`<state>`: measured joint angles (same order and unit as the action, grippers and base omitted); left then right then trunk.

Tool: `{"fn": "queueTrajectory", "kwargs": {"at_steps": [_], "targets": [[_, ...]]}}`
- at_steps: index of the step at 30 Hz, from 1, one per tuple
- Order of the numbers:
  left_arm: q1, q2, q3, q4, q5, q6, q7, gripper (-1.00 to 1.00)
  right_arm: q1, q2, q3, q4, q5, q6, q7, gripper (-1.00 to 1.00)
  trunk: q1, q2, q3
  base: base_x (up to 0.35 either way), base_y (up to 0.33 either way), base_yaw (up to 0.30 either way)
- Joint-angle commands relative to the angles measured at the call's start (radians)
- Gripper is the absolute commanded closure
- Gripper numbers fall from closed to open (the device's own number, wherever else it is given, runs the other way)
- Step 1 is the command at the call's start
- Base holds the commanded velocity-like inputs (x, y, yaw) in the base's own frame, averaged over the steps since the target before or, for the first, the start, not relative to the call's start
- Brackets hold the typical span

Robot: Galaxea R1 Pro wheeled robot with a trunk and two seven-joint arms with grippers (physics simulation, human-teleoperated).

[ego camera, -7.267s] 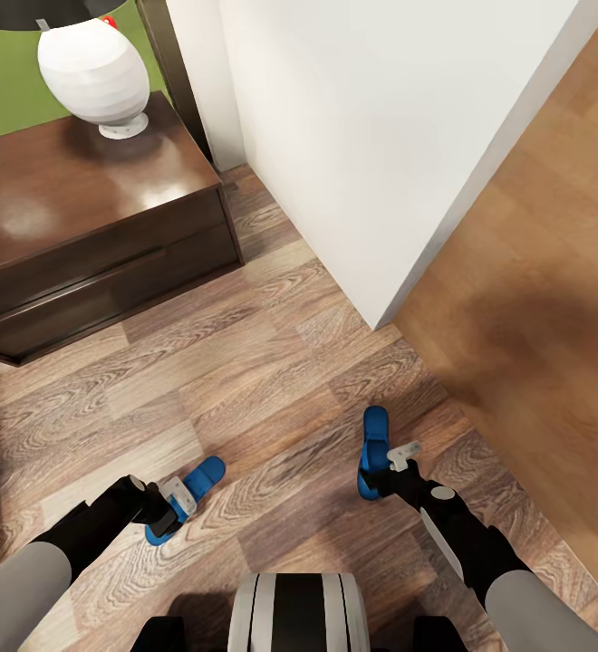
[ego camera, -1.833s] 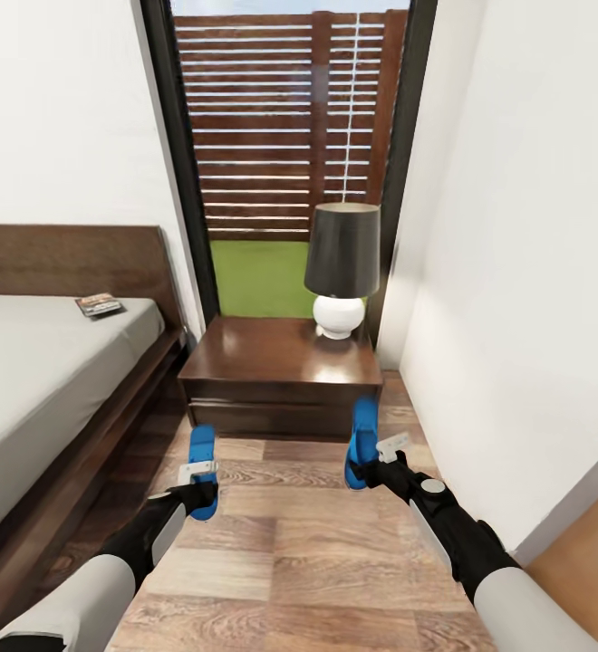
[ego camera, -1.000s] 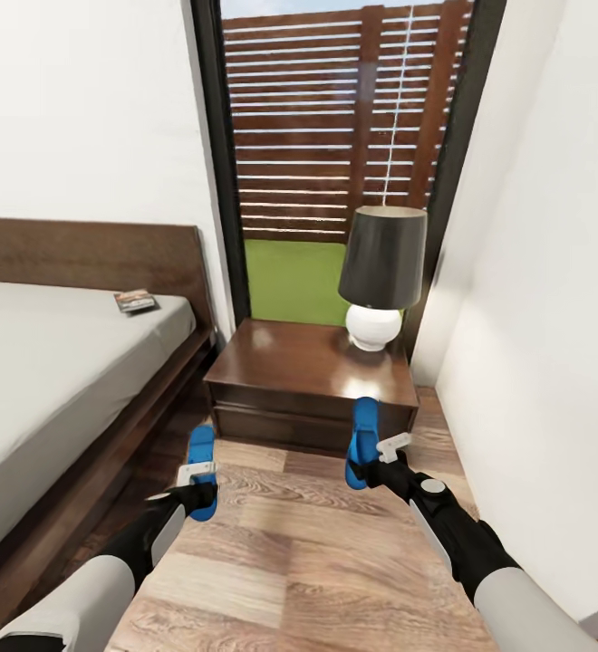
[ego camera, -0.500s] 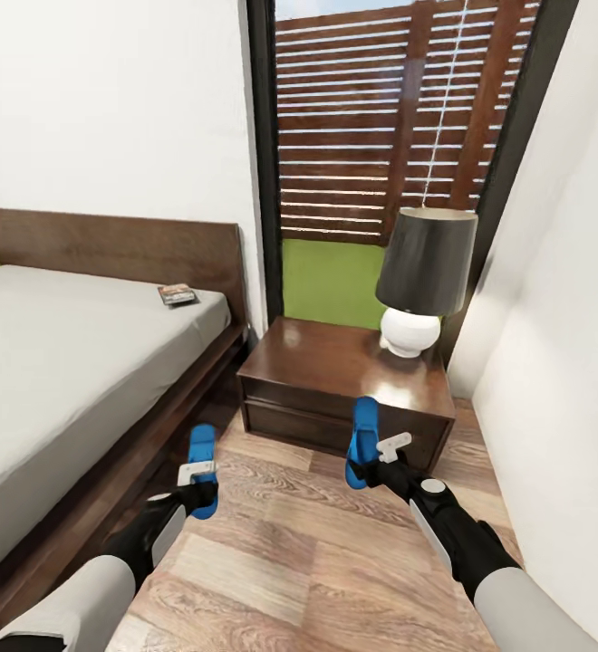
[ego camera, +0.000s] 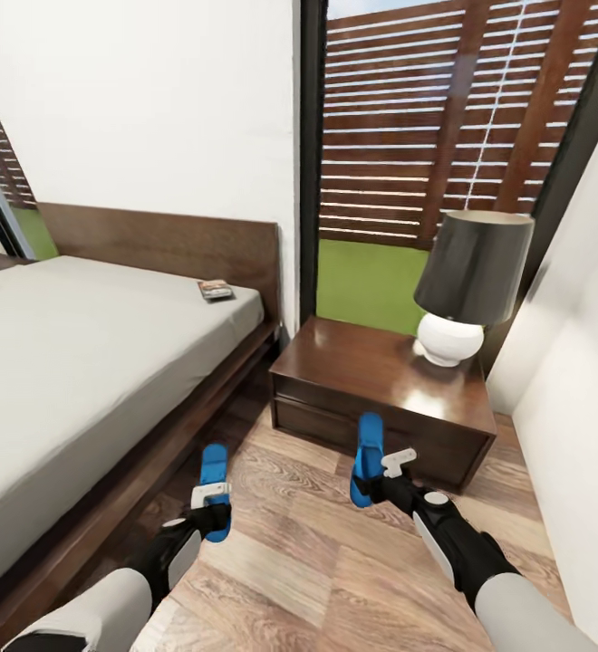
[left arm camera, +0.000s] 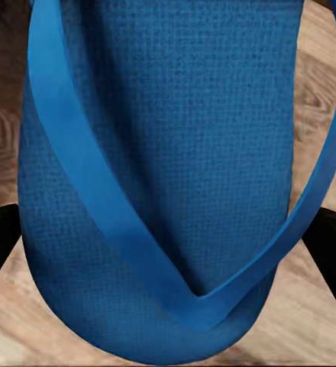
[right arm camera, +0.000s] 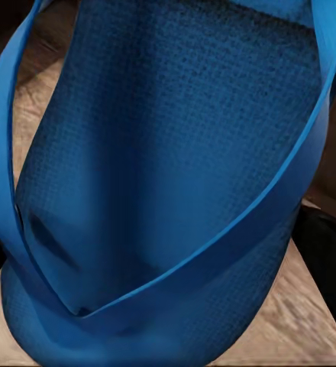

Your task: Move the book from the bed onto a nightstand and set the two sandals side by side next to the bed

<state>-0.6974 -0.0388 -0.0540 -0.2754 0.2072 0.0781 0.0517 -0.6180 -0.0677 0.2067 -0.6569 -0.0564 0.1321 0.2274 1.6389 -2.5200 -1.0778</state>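
Our left gripper [ego camera: 210, 518] is clamped on one sandal [ego camera: 214, 489], our right gripper [ego camera: 378, 487] on the other sandal [ego camera: 367, 456]; both are bright blue and held above the floor [ego camera: 317, 561]. One book [ego camera: 215, 290] lies on the bed [ego camera: 81, 362], beside one nightstand [ego camera: 371, 398] with one lamp [ego camera: 467, 285].

white walls [ego camera: 154, 100], wood-plank floor [ego camera: 308, 561], tall window [ego camera: 444, 127] showing slatted fence.
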Motion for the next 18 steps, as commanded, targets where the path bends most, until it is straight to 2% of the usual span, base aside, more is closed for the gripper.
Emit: {"fn": "queueTrajectory", "kwargs": {"at_steps": [1,3,5,10,18], "targets": [[-0.001,-0.006,0.001,0.069,-0.002,-0.054,0.011,1.0,0.0,0.0,-0.001,0.024,-0.003,-0.004,0.0,1.0,0.0,0.0,0.0,0.0,0.0,0.248],[0.0,-0.016,0.003,0.124,-0.001,-0.097,0.019,1.0,0.004,0.003,-0.001,0.047,-0.003,-0.006,0.0,1.0,0.0,0.0,0.001,0.0,0.0,0.248],[0.0,-0.024,0.004,0.136,-0.001,-0.108,0.022,1.0,0.006,0.004,-0.002,0.055,-0.003,-0.004,0.0,1.0,0.0,0.0,0.002,0.0,0.0,0.246],[-0.001,-0.039,0.005,0.141,-0.003,-0.117,0.033,1.0,0.007,0.005,-0.002,0.076,-0.003,0.003,-0.004,1.0,0.0,0.0,0.005,0.0,0.0,0.238],[0.0,-0.043,0.005,0.142,-0.006,-0.117,0.032,1.0,0.007,0.004,-0.004,0.086,-0.003,0.006,-0.001,1.0,0.0,0.0,0.011,0.0,-0.001,0.221]]}}
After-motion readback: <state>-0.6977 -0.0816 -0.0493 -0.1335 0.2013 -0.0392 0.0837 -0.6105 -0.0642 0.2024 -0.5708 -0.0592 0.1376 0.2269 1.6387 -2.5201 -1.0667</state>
